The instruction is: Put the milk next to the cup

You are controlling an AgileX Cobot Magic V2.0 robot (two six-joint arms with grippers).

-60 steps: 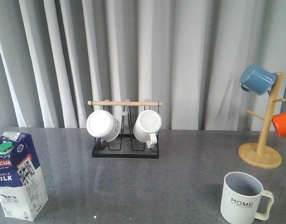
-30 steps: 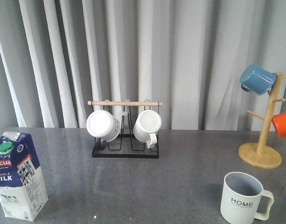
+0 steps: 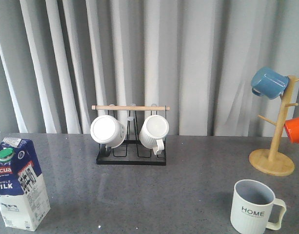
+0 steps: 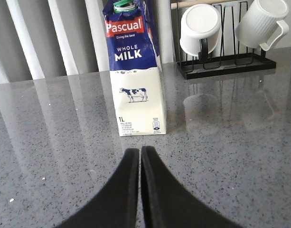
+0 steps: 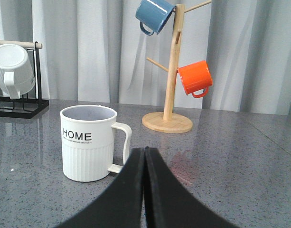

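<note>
The milk (image 3: 20, 183), a blue-and-white carton with a green cap, stands upright at the table's front left; it also shows in the left wrist view (image 4: 135, 71). The cup (image 3: 252, 207), a pale grey ribbed mug lettered "HOME", stands at the front right, handle to the right; it also shows in the right wrist view (image 5: 88, 142). My left gripper (image 4: 139, 154) is shut and empty, a short way in front of the carton. My right gripper (image 5: 145, 152) is shut and empty, a short way in front of the cup. Neither gripper shows in the front view.
A black wire rack (image 3: 131, 158) with a wooden bar holds two white mugs at the back centre. A wooden mug tree (image 3: 273, 158) at the back right carries a blue mug (image 3: 269, 83) and an orange mug (image 3: 295, 129). Grey curtains hang behind the table.
</note>
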